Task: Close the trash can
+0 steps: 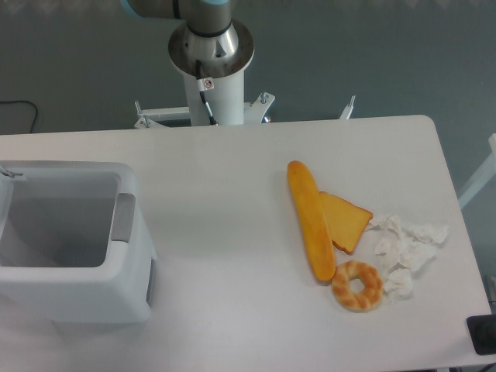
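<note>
Trash can (74, 287) open on the surface (225, 232); pincer outside the frame.
Pincer opening and contact cannot be determined; only the arm base (211, 58) shows.

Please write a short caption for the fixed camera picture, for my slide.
Open white trash can at table's left; baguette, bread slice, bagel and crumpled paper at right.

From my screen, the boxy white trash can (74, 291) looks like smooth, faintly glossy plastic with a matt grey tab (123, 218). The white table (225, 194) is matt. The crumpled white tissue (407, 252) looks papery; the arm's round base (211, 46) is shiny metal.
</note>
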Controlling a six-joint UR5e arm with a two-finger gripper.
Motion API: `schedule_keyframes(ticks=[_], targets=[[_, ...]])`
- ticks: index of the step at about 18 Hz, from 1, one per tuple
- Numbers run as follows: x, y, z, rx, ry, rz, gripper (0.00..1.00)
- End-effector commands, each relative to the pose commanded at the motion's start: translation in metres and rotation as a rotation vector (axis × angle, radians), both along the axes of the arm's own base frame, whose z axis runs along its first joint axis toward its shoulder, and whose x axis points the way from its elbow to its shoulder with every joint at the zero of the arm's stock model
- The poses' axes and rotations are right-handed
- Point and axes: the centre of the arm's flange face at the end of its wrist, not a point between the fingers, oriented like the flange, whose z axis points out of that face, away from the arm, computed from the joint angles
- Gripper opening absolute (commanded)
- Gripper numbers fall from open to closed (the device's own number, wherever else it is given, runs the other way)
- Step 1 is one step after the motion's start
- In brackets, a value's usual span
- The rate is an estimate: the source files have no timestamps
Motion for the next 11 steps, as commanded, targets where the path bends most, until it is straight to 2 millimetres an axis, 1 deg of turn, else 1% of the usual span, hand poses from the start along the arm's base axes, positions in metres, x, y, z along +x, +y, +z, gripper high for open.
schedule_keyframes(ticks=[3, 8, 11], targets=[[-0.0020, -0.0001, -0.0041, -0.011, 0.011, 0.011, 1.00], [-0.0027, -0.0037, -0.0028, -0.012, 0.011, 0.016, 1.00], [-0.0056, -0.0043, -0.0063, -0.025, 0.035, 0.037, 1.00]])
